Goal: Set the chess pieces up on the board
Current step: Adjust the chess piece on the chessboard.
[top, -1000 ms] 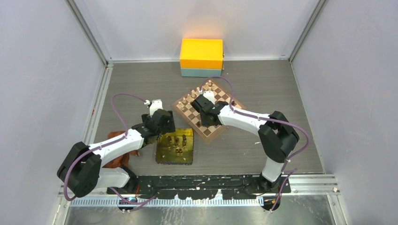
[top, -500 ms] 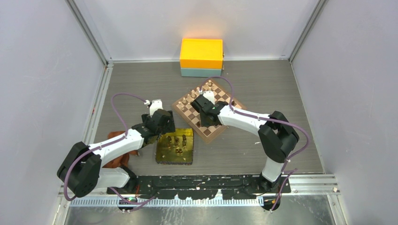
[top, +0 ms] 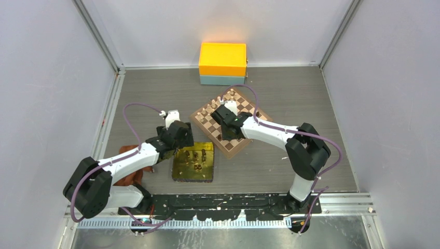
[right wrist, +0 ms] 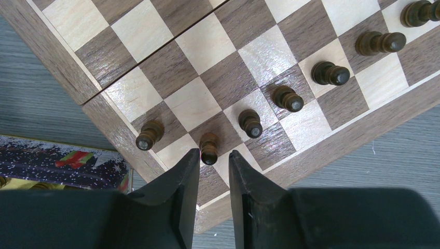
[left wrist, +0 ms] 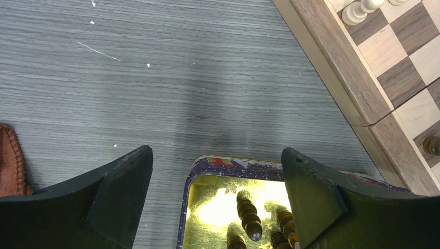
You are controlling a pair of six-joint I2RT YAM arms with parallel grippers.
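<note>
The board [right wrist: 192,104] lies angled mid-table, also in the top view [top: 236,144]. A row of dark-brown chess pieces [right wrist: 288,98] stands along its near edge. My right gripper [right wrist: 214,155] is open, and one dark pawn [right wrist: 209,149] stands on its square just beyond the fingertips, untouched. My left gripper [left wrist: 217,153] is wide open over the far corner of the gold tray [left wrist: 233,165]. Several dark pieces [left wrist: 249,218] lie in that tray. From above, the left gripper [top: 182,147] is at the tray's [top: 176,174] upper left and the right gripper [top: 221,121] is over the board's near part.
Pale beige chessmen [left wrist: 358,10] stand on the board's far side. An orange box on a teal base [top: 222,62] sits against the back wall. A brown leathery thing [top: 124,154] lies under the left arm. Grey walls close in three sides.
The right gripper's jaws have parted and the pawn stands free between their tips. Neither arm has visibly shifted in the top view.
</note>
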